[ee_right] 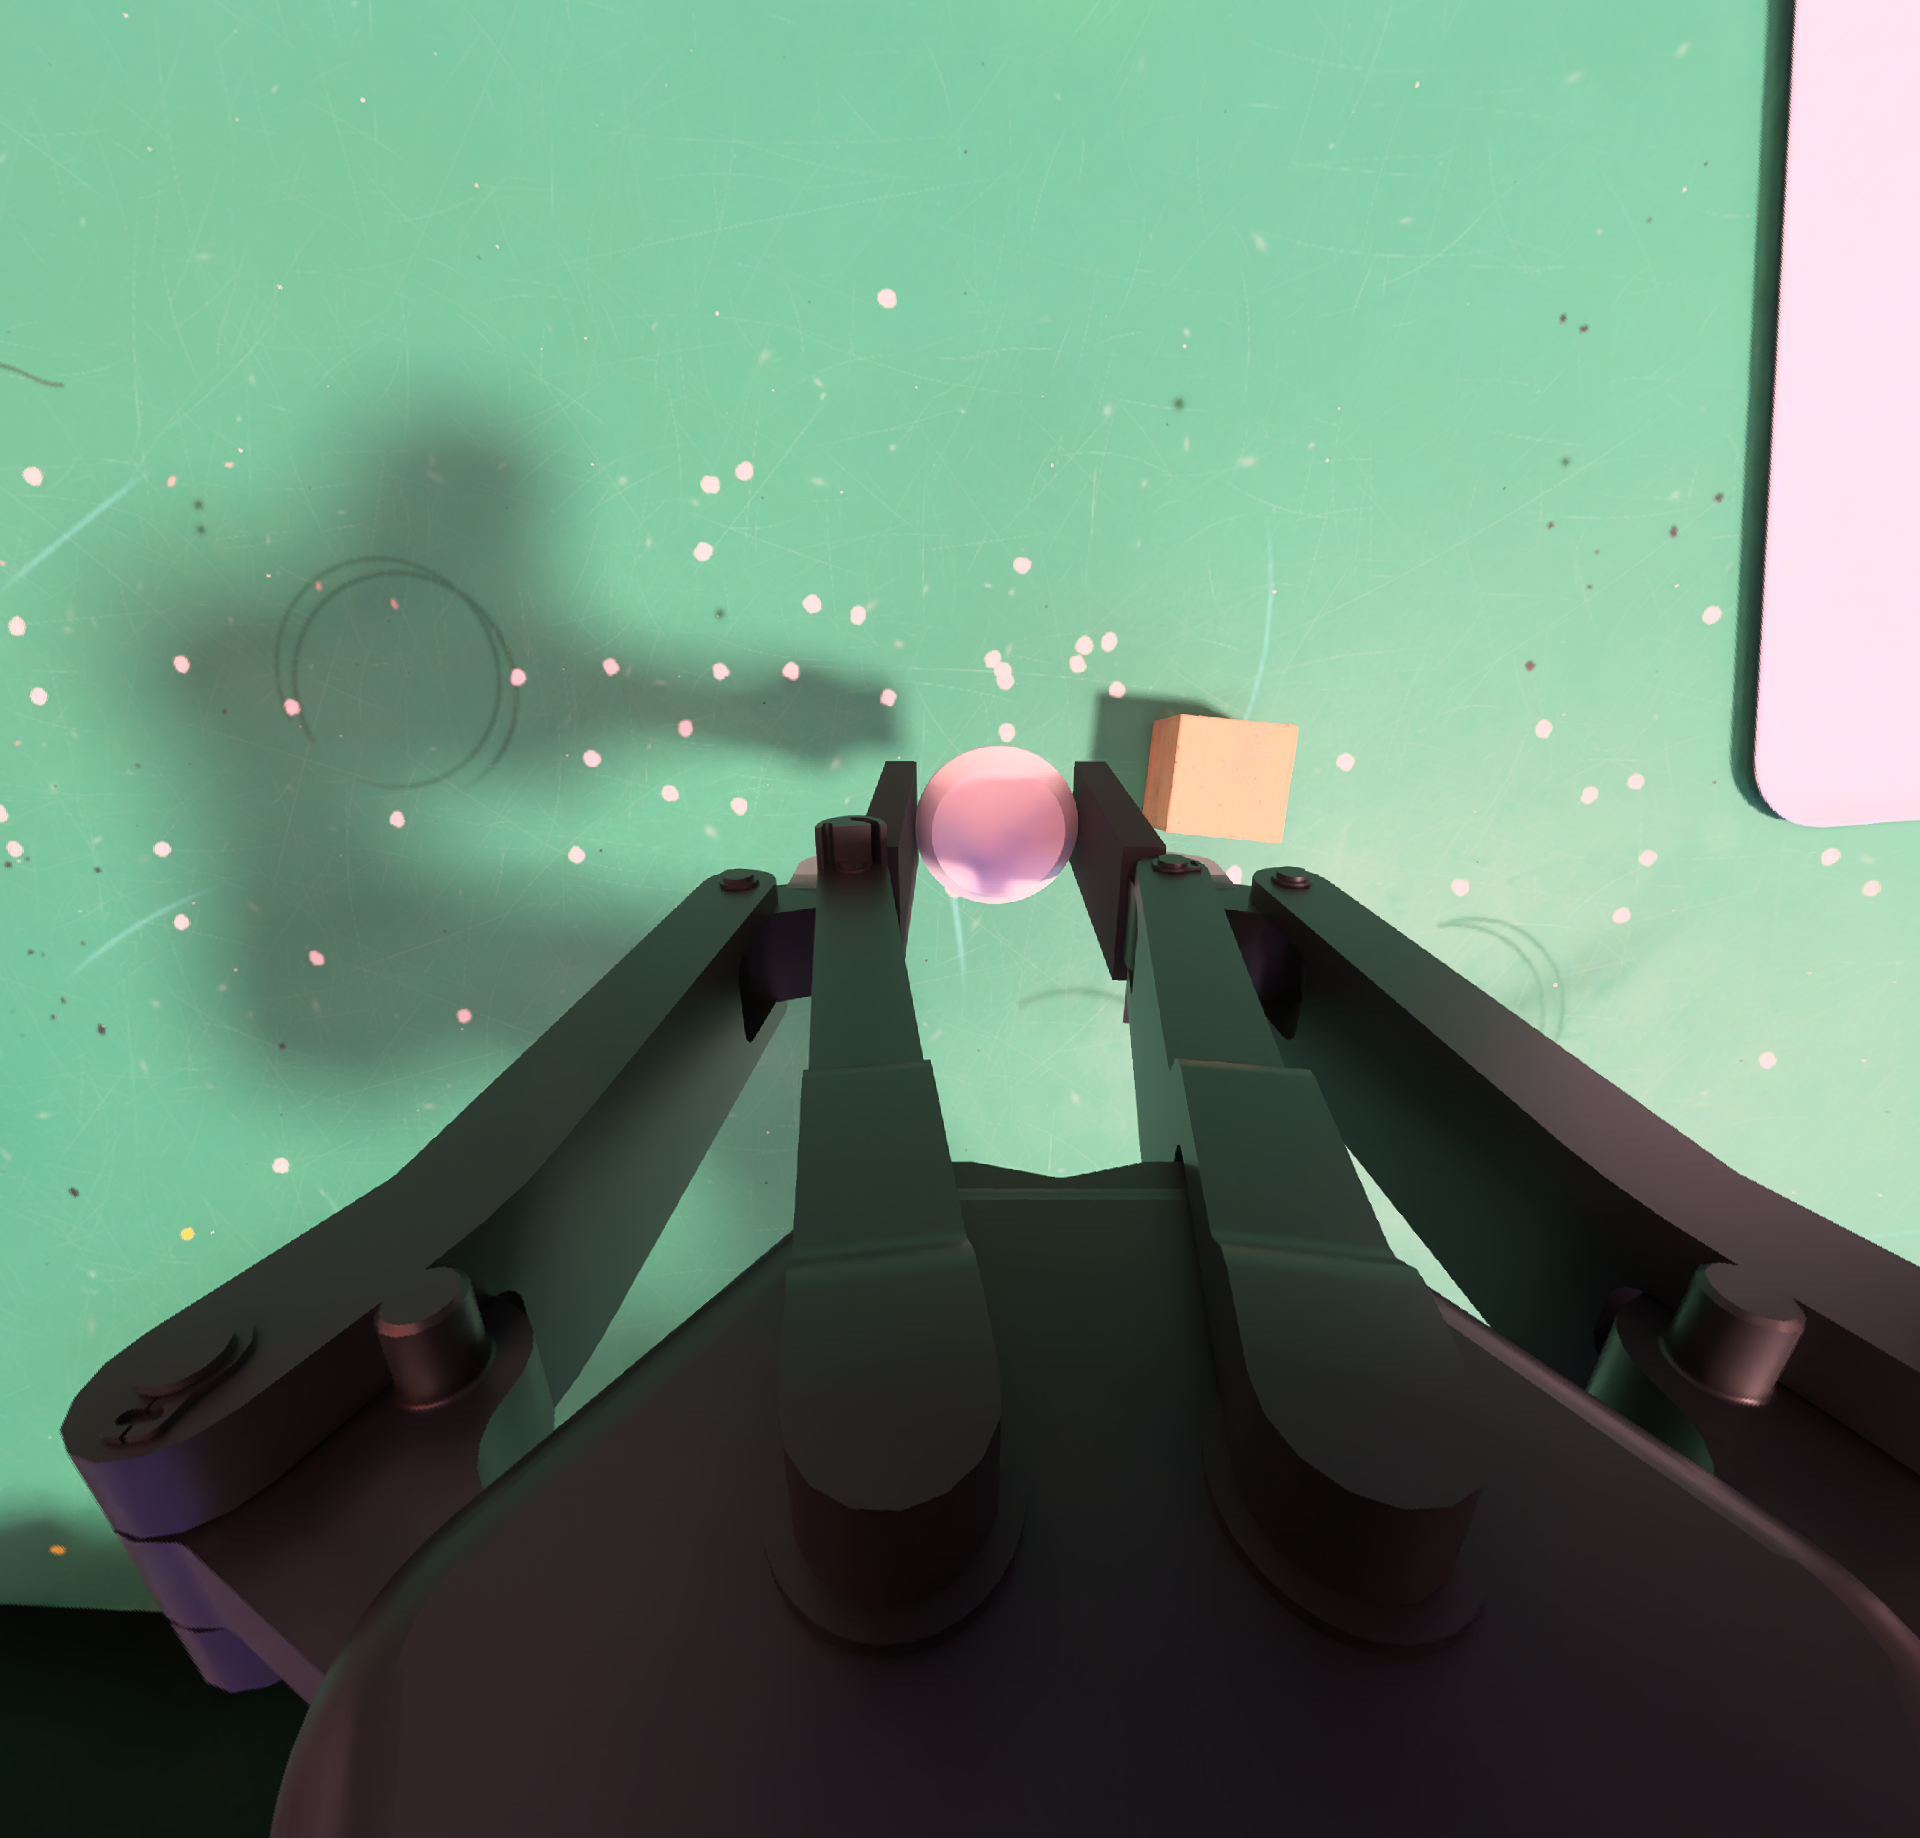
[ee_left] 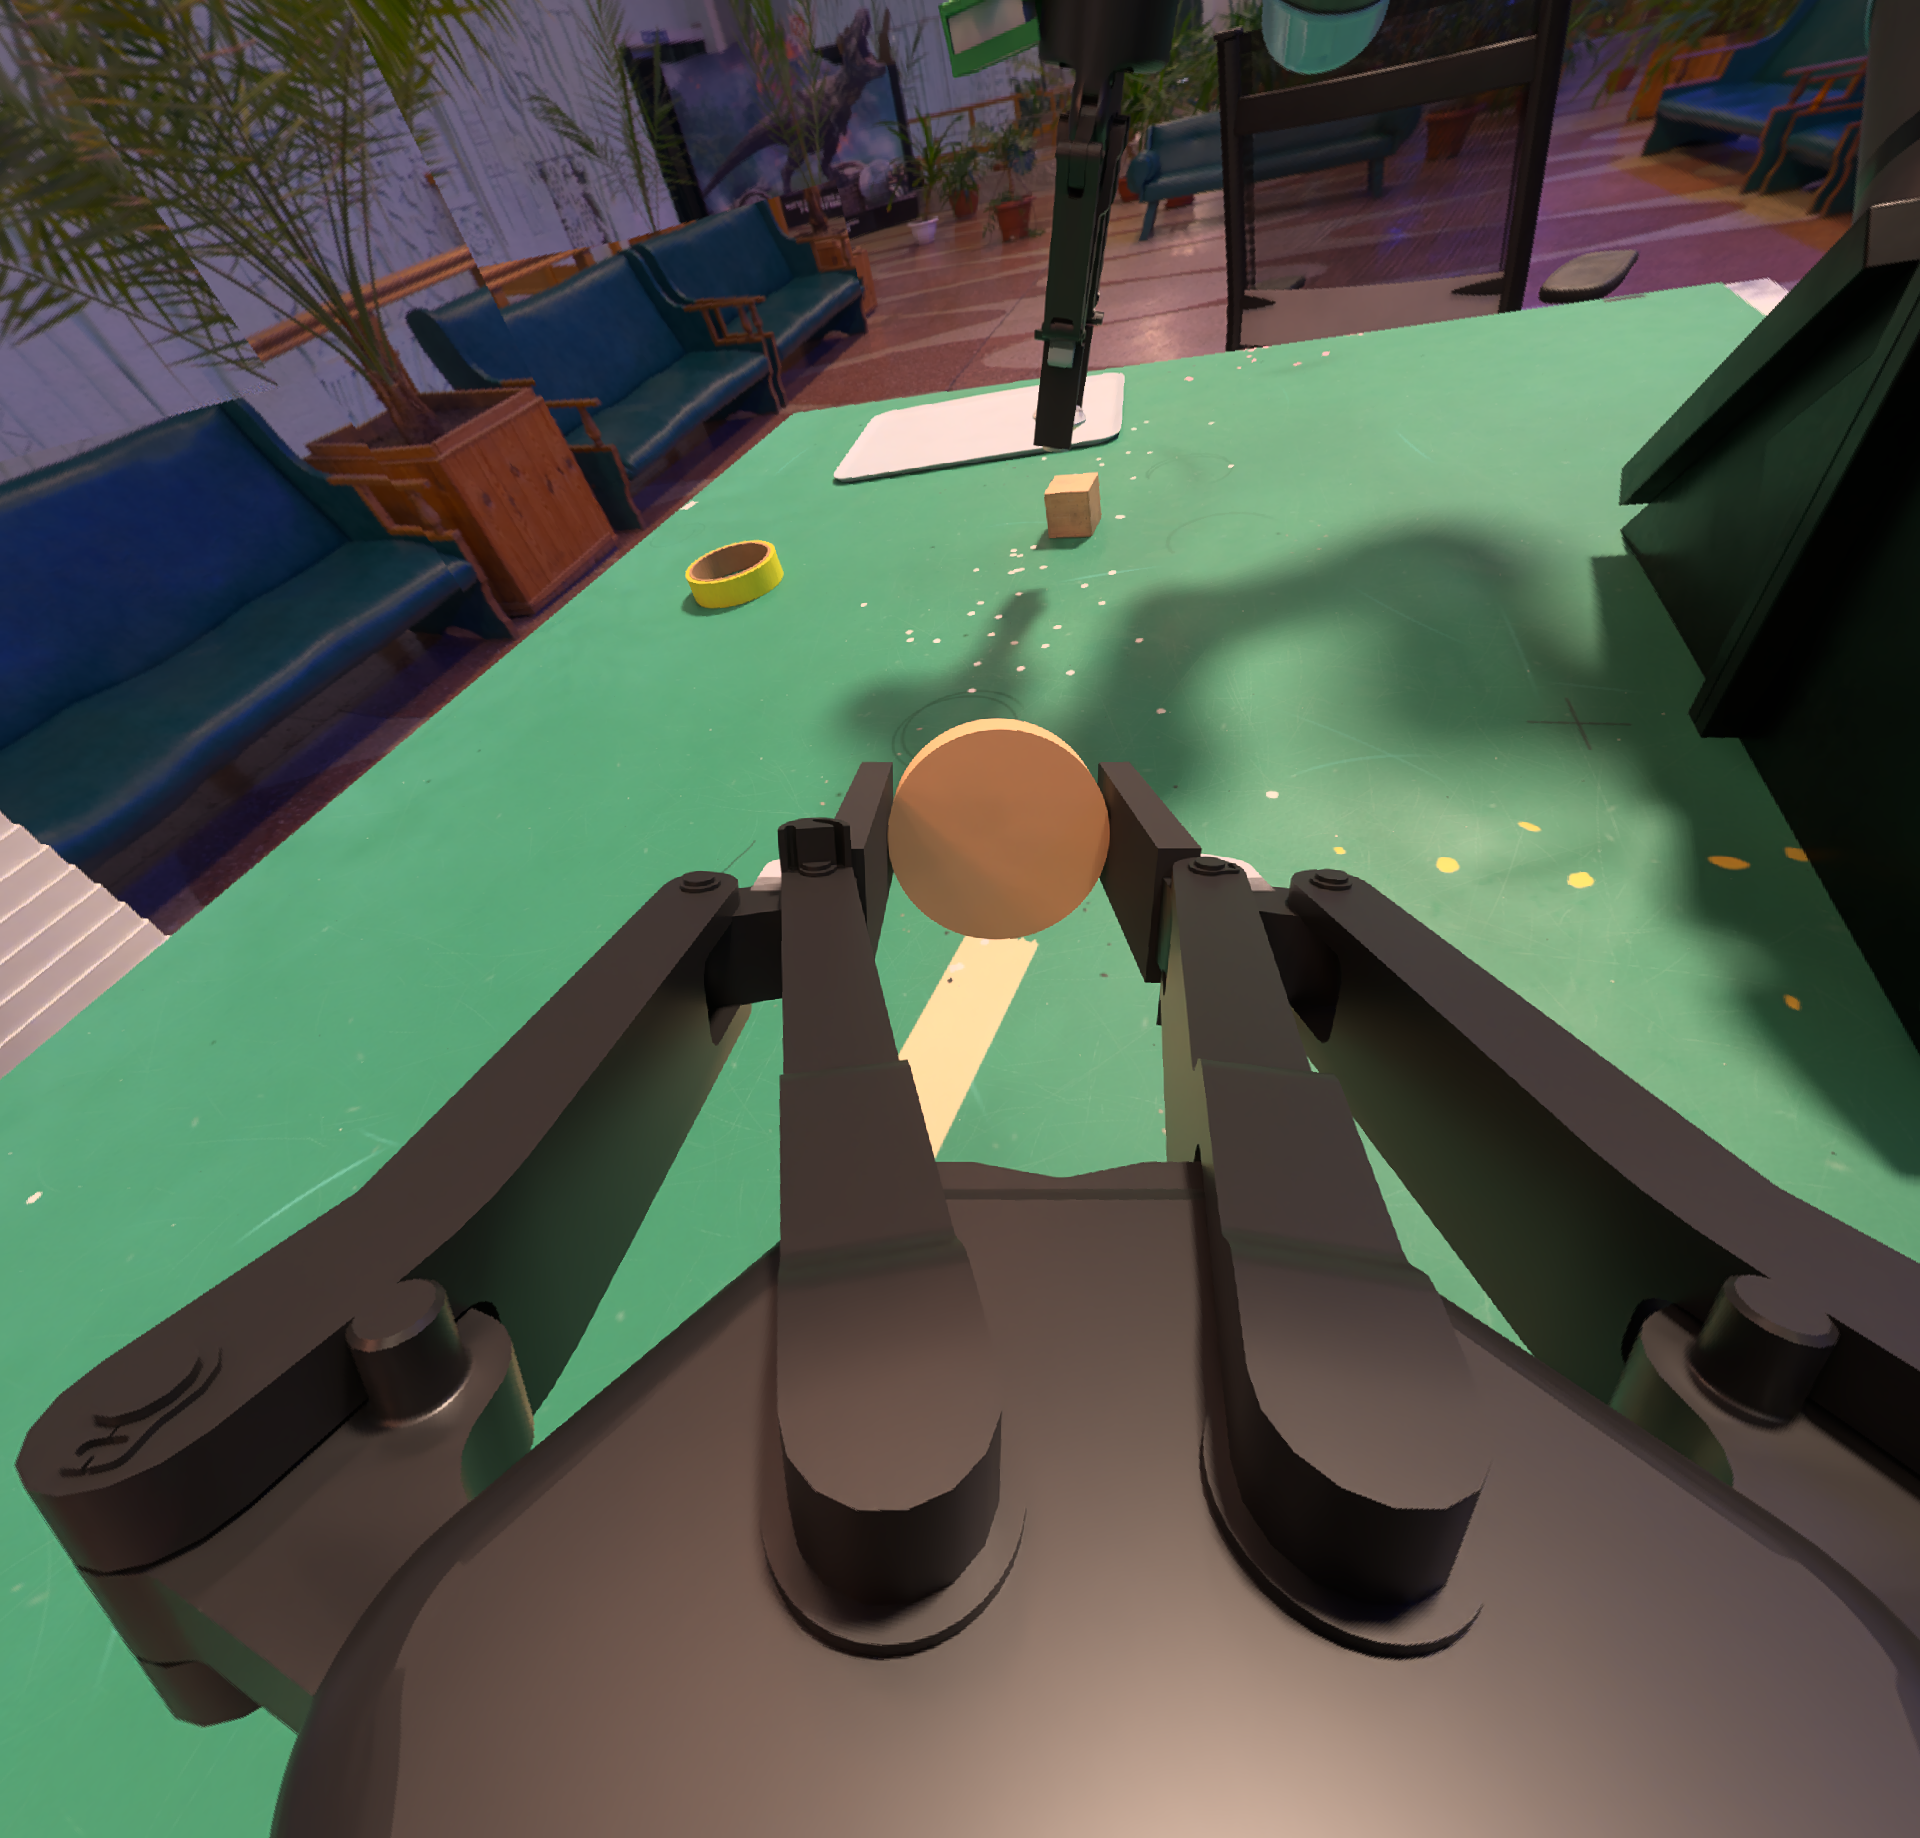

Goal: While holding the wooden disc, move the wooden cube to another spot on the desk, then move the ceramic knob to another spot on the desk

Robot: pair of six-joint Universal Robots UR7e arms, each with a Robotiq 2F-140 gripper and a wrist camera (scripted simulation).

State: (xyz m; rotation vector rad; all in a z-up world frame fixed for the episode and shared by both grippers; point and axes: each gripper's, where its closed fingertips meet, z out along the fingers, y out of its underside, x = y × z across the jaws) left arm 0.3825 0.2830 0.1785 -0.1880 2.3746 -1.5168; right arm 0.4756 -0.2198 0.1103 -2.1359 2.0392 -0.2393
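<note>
1. The left gripper (ee_left: 997,832) pinches the wooden disc (ee_left: 997,830) by its rim, clear above the green counter (ee_left: 416,957).
2. The right gripper (ee_right: 995,822) pinches the glossy pink knob (ee_right: 995,824); whether the knob is lifted or sitting on the counter is hard to tell from this angle.
3. The wooden cube (ee_right: 1221,778) rests on the counter just beside the right gripper's tip, near a white mat (ee_right: 1849,386); a roll of yellow tape (ee_left: 734,573) lies well apart.
4. Risks, as I judge them: the smooth round knob could squirt out of the flat pads; a sideways move could knock the cube; the disc could slip if the left grip loosens.
5. No readable writing or brand shows on these things.
</note>
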